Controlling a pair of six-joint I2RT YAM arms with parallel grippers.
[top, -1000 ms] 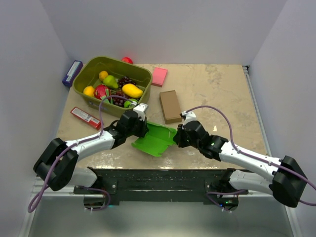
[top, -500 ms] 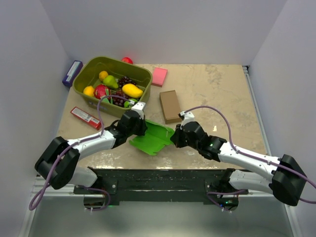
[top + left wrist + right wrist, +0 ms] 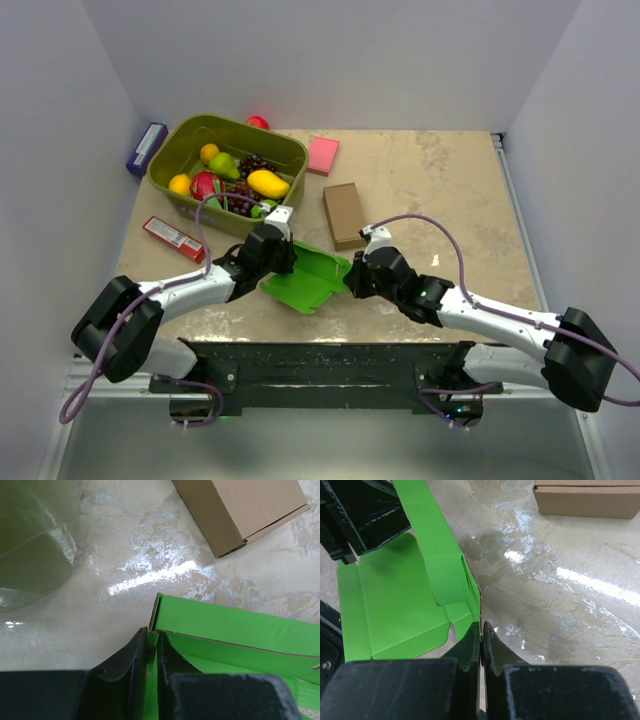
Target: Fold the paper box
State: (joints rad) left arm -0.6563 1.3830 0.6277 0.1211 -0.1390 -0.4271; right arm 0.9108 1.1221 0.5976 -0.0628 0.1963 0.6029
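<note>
We see our left gripper (image 3: 152,639) at the near edge, its black jaws pinched on a thin upright wall of the paper box (image 3: 235,630). The bright green card runs off to the right of the grip, one long panel raised, with a pale cut edge along its inner fold. Far right lies a brown cardboard box (image 3: 245,510), apart from the green card. At the left stands an olive bin (image 3: 35,555), blurred. Glare streaks the mottled beige table (image 3: 100,610) between them.
</note>
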